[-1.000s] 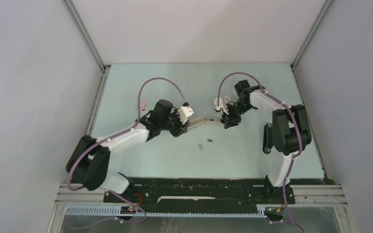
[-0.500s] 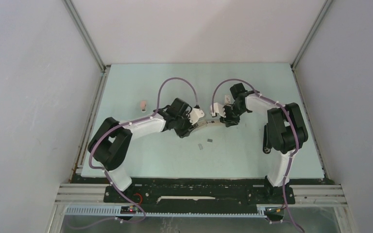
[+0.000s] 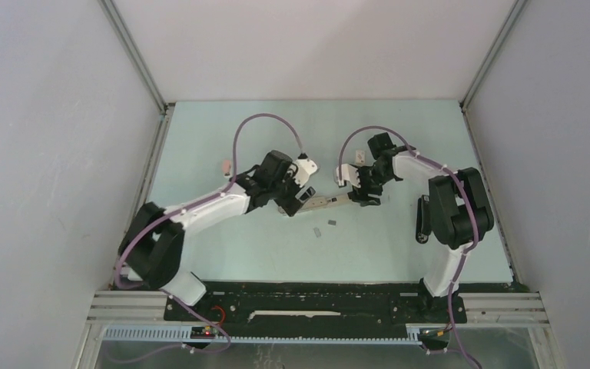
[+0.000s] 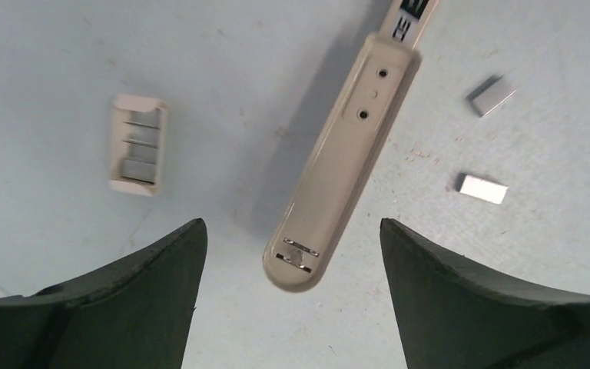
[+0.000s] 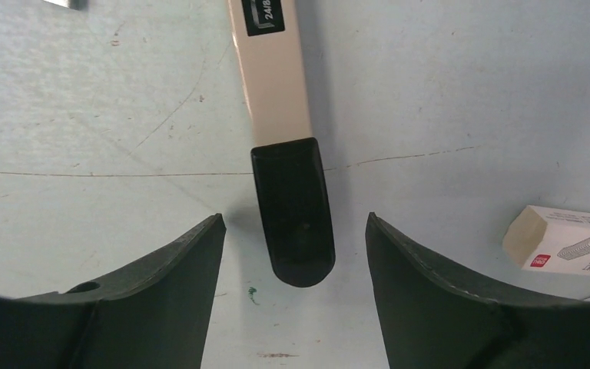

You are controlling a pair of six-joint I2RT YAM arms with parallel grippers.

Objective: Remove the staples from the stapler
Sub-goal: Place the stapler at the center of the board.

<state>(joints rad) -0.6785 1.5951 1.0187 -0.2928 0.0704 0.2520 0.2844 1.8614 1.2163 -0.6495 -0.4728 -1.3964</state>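
A long beige stapler [image 3: 329,202] lies opened out flat on the pale green table between my two grippers. Its beige base end [image 4: 338,169] sits between the left gripper's [image 4: 292,231] open jaws without touching them. Its black-tipped end [image 5: 292,223] sits the same way inside the right gripper's [image 5: 293,219] open jaws. Two short silvery staples strips [image 4: 492,95] [image 4: 482,188] lie loose on the table beside the stapler; from above they [image 3: 330,223] [image 3: 316,231] are just in front of it.
A small pinkish stapler-like piece [image 4: 138,144] lies left of the left gripper and shows from above [image 3: 223,164] too. A white staple box [image 5: 565,240] lies near the right gripper. Grey walls close the table in on three sides.
Both grippers have opened wide and let go of the stapler's ends; it now lies flat on the table. The left arm has shifted slightly.
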